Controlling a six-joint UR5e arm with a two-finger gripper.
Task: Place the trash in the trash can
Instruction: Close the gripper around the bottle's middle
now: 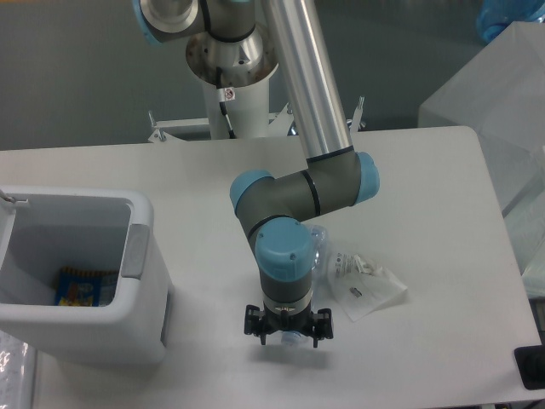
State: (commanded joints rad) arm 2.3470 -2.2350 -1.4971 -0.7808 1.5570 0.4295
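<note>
Table (426, 170) surface fills most of the frame, white and flat, and you have the trash can (145, 315) standing at its lower left with the mouth open upward, so a drop from above would land inside. Something flat with yellow and blue print (81, 287) already lies on its floor; you cannot tell what it is. The grey tab (134, 251) sits on the right rim, the side facing the arm.

Your UR5e arm (298, 192) reaches down from the upper centre and folds at the elbow, so the wrist points straight down over the lower middle of the frame. That posture suits carrying a small thing from above.

The crumpled wrapper (366, 285) lies on the table just right of the wrist, untouched, its printed label facing up and its long side running roughly left to right.

The gripper (288, 328) sits open, its fingers apart over the small clear bottle (292, 337), of which you see only a pale sliver below the wrist. It is not gripped yet, and the label is hidden. Judging by that sliver, its long axis probably runs up and down, in line with the wrist, though you cannot confirm which end is up.
</note>
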